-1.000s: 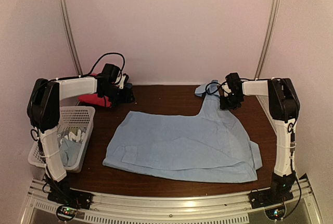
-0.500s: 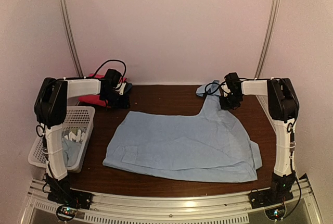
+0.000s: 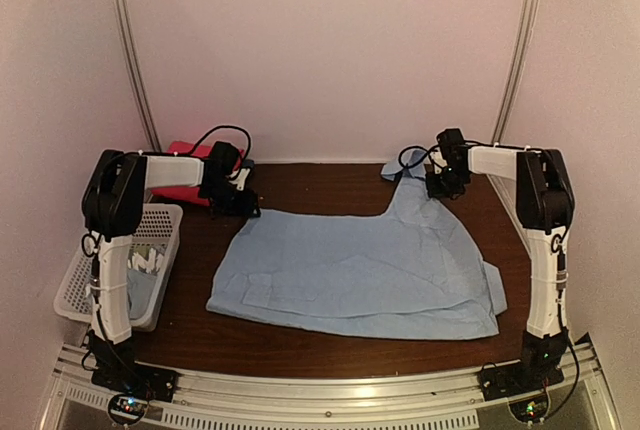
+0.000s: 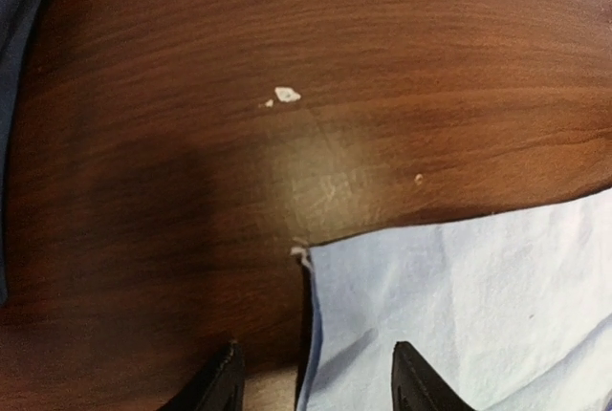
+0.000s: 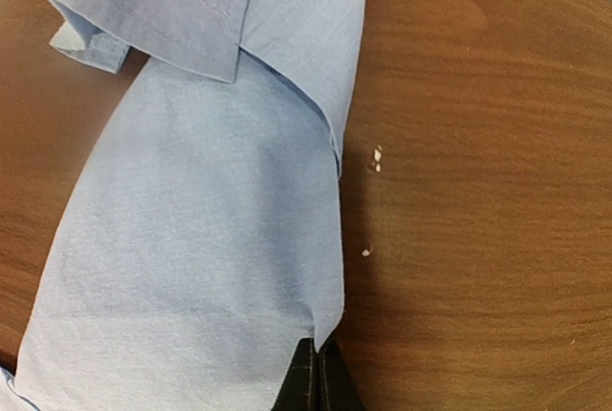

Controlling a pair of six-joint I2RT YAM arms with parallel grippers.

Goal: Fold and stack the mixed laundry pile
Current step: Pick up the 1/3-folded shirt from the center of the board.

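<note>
The shirt (image 3: 360, 270) lies spread on the desk (image 3: 320, 185), unfolded; more laundry (image 3: 140, 295) sits in the basket (image 3: 172, 250). The right tool (image 5: 316, 378) pinches its edge shut; the left tool (image 4: 316, 382) stands open astride a corner, holding nothing.

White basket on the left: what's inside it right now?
The basket holds a light blue garment with white print. The left arm crosses part of it, so anything beneath the arm or under that garment is hidden.
</note>
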